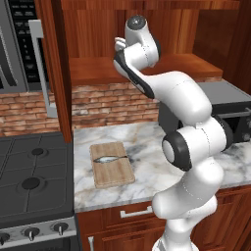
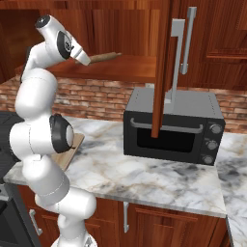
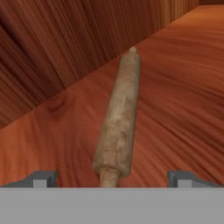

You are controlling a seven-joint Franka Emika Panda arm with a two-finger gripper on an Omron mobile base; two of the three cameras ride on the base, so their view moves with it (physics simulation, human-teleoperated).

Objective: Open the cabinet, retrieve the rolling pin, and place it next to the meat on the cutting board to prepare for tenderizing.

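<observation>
While its jaws stand wide, the gripper (image 3: 112,178) straddles the rolling pin (image 3: 119,122) lying inside the cabinet (image 2: 120,67).

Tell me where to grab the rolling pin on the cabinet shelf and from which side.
Grip the rolling pin across its thick barrel, just past the near handle. It lies flat on the cabinet shelf, pointing away from the tool, whose open fingers already sit either side of its near end. Coming straight in along its length looks best, closing on the round sides, since the rear wall runs close beside it.
</observation>
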